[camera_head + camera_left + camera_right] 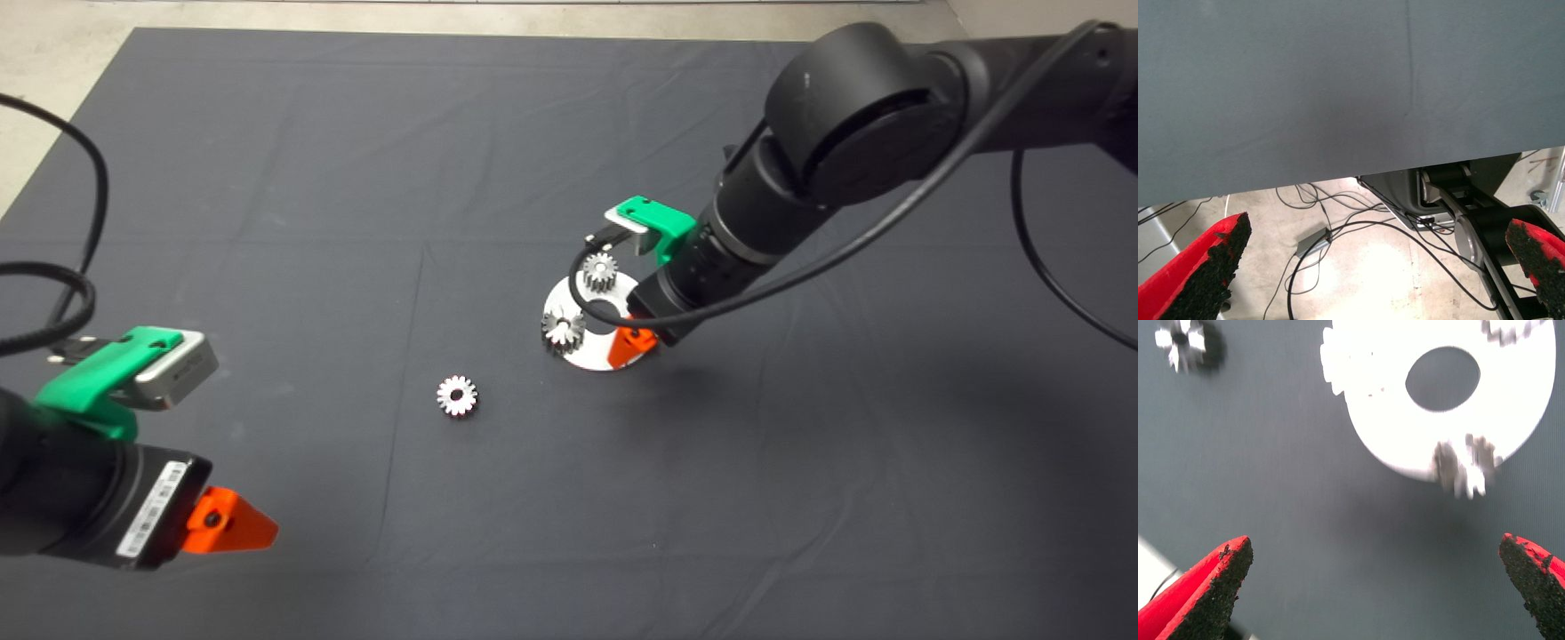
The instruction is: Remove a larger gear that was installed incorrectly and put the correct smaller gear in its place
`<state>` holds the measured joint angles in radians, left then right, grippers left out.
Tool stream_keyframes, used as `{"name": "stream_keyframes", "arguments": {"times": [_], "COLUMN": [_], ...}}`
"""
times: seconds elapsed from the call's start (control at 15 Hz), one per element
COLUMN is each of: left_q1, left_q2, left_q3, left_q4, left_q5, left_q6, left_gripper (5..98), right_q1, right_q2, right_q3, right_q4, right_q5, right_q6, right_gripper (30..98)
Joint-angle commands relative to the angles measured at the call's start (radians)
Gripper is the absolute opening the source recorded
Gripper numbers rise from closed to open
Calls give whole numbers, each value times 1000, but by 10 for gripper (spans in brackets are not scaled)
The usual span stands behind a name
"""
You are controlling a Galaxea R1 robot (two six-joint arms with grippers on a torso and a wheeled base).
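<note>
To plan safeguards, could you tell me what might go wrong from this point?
The right gripper, open and short of the larger gear, could close off-centre on its flaring teeth and drop it. It might also shove the white disc, disturbing the mounted gear beside it. The left gripper is parked, no help.

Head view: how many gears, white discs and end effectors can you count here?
Gears: 3 (loose gear, darker gear and silver gear on the disc)
White disc: 1
End effectors: 2 (left end effector, right end effector)
Total: 6
</note>
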<state>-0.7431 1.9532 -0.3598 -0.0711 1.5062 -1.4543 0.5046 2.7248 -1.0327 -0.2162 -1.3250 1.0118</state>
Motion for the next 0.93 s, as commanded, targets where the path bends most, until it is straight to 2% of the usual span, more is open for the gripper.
{"name": "stream_keyframes", "arguments": {"times": [0.0, 0.33, 0.47, 0.87], "left_q1": [-12, -10, -10, -10], "left_q2": [-1, 4, 5, -2], "left_q3": [18, 24, 24, 26], "left_q4": [-16, -16, -16, -16], "left_q5": [-6, -11, -29, -29], "left_q6": [3, 3, 12, 12], "left_gripper": [982, 982, 982, 982], "right_q1": [-38, -89, -122, -196], "right_q2": [60, 116, 131, 129], "right_q3": [1, 2, 1, -76], "right_q4": [-179, -315, -373, -509], "right_q5": [21, 15, 3, 1], "right_q6": [-29, -33, -80, -102], "right_gripper": [976, 976, 976, 976]}}
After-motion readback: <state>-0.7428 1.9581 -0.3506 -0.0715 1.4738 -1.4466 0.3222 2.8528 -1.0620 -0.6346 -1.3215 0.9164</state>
